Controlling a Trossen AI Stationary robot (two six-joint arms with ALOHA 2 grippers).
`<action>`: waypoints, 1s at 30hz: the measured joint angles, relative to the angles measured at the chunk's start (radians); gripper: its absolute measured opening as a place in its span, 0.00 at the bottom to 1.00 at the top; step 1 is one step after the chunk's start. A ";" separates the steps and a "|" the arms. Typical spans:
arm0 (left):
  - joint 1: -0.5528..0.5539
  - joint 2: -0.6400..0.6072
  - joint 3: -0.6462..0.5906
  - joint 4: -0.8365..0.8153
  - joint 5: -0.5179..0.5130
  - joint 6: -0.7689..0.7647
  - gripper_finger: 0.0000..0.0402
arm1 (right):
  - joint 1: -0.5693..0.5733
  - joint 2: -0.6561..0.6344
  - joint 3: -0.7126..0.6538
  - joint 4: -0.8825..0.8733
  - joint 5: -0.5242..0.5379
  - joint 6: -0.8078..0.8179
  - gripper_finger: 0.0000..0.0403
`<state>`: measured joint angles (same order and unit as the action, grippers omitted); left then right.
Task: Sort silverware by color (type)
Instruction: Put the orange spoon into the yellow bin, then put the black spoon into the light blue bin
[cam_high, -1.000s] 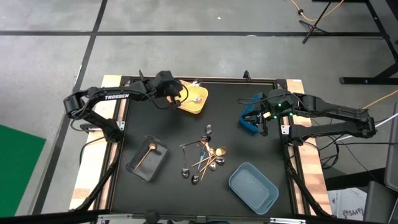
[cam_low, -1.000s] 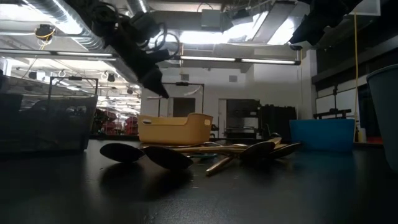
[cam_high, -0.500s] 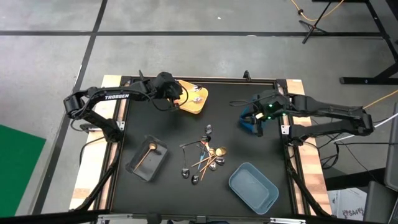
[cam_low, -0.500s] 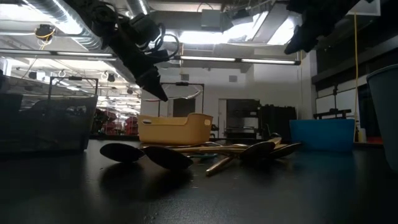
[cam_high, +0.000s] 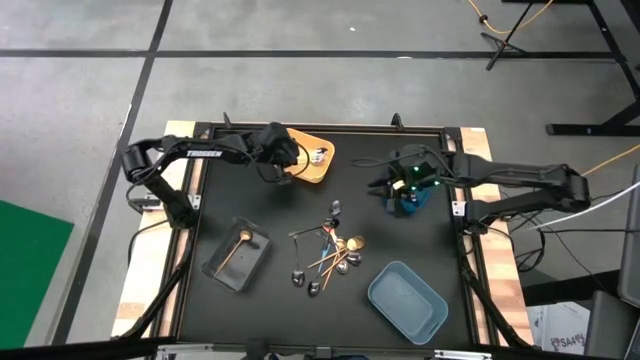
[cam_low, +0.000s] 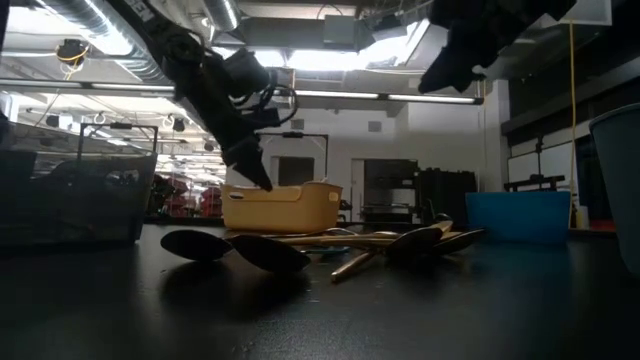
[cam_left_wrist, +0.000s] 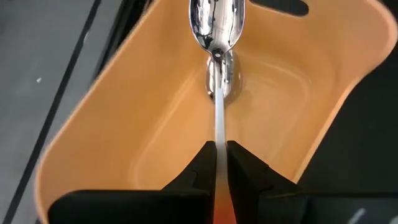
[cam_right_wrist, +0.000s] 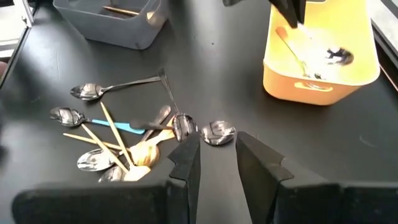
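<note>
**A:** Since the silver spoon (cam_left_wrist: 217, 37) is now hanging right inside the yellow bin (cam_left_wrist: 124, 118), is that one basically sorted?

**B:** Nearly. My left gripper (cam_high: 284, 164) is pinched tight on its thin handle, bowl end pointing down into the bin. A second ago I was parked higher above the bin's near edge; I've since dipped down over it, and the low view shows my fingers almost at the rim. I'd guess all that's left is letting go.

**A:** And the rest of the silverware?

**B:** The pile (cam_high: 327, 255) sits mid-table, well apart from the yellow bin: silver spoons, some gold ones, a light-blue handle, thin orange sticks, all tangled. One gold piece (cam_high: 238, 246) lies in the grey bin (cam_high: 222, 270).

**A:** Your other arm?

**B:** My right gripper (cam_high: 385, 184) has swung in from over the blue bin (cam_high: 414, 201) toward the pile, jaws partly open, holding nothing. Looks like it's lining up the next pick.
</note>
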<state>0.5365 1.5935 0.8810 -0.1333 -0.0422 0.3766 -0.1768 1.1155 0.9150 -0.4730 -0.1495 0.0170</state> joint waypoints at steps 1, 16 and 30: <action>0.000 0.010 0.000 0.000 0.000 0.000 0.05 | 0.000 0.008 0.000 0.009 0.000 0.000 0.23; 0.000 0.052 0.000 0.016 -0.056 -0.001 0.11 | 0.000 0.132 0.000 0.036 -0.054 0.000 0.23; 0.000 0.051 0.000 0.015 -0.057 -0.002 0.11 | 0.000 0.223 0.000 0.084 -0.053 0.000 0.23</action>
<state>0.5365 1.6447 0.8810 -0.1184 -0.0990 0.3743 -0.1764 1.3381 0.9154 -0.3891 -0.2028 0.0174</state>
